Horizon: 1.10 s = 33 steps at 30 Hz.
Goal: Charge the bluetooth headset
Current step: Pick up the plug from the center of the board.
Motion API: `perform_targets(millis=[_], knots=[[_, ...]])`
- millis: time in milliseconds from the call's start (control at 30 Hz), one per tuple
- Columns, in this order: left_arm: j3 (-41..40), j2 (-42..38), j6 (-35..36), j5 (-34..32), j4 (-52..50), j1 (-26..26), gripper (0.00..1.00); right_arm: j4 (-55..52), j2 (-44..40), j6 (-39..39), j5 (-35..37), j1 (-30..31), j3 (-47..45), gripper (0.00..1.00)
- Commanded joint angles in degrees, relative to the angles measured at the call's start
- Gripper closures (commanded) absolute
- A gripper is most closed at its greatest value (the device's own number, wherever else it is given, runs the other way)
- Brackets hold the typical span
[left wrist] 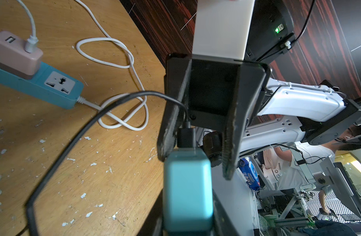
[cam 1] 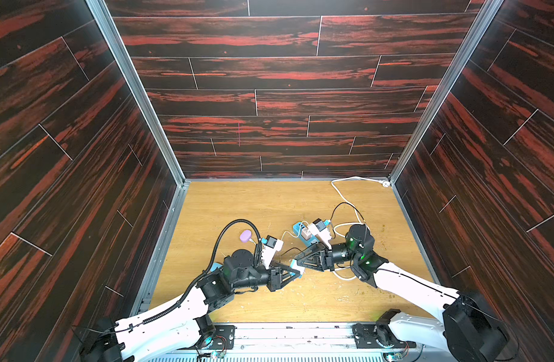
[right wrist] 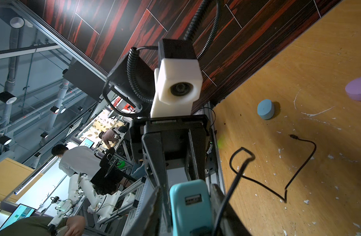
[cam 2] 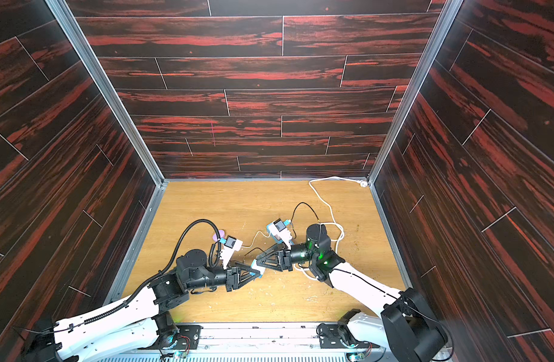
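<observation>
Teal hard plastic makes up the adapter, a small rigid block that should be light and rather slick, so its flat sides are the place to pinch it. The left gripper is clamped on it there, near the middle of the table. A black USB plug sits in the adapter's end, and the right gripper straddles that end with its fingers apart, one beside the plug and the other clear of it (no pinch that I can see). The black cable is thin, limp and kinked. Its small free plug lies loose on the wood and will likely be fiddly, best taken by the moulded head rather than the cord. I take the lilac oval case for the headset; it lies beyond the left wrist, well apart from both claws. Smooth and rounded, it would probably skate if pushed, so it wants steadying across its narrow width. A blue-grey puck lies by the left arm, and I cannot rule that out as the headset instead. The power strip has a free socket just beside a pink adapter, and the strip's white cord loops close by, though the black cable runs clear of it.
</observation>
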Motion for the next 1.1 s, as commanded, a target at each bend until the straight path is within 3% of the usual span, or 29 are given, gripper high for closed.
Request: perform_targets(millis=[0,200,633,733,800,900,1067], knots=[[-0.57,-1.47,0.24,-1.51,1.54,0.57,0.87,0.61,-0.18,0.1,-4.94,1.52,-0.48,0.56],[-0.47,-1.52,0.15,-1.37,1.34,0.71,0.87,-3.99,-0.72,-3.29,-5.02,3.11,0.14,0.54],[-0.49,-1.08,0.04,-0.72,1.03,0.88,0.86,-3.37,-1.55,-3.26,-4.56,3.13,0.59,0.87],[-0.3,-1.5,0.38,-1.72,-0.41,0.94,0.8,-4.64,-2.0,-3.86,-3.9,3.07,0.74,0.9],[-0.13,-2.15,0.83,-2.93,-2.05,0.91,0.66,-8.61,-2.38,-6.29,-2.18,3.11,1.39,0.9],[0.1,-3.62,1.69,-4.83,-5.24,1.09,0.55,-15.31,-2.97,-9.55,0.73,2.62,2.58,0.91],[-0.79,-8.66,2.56,-8.75,-10.87,1.31,0.5,-19.37,-3.88,-10.38,4.01,0.31,3.37,0.92]])
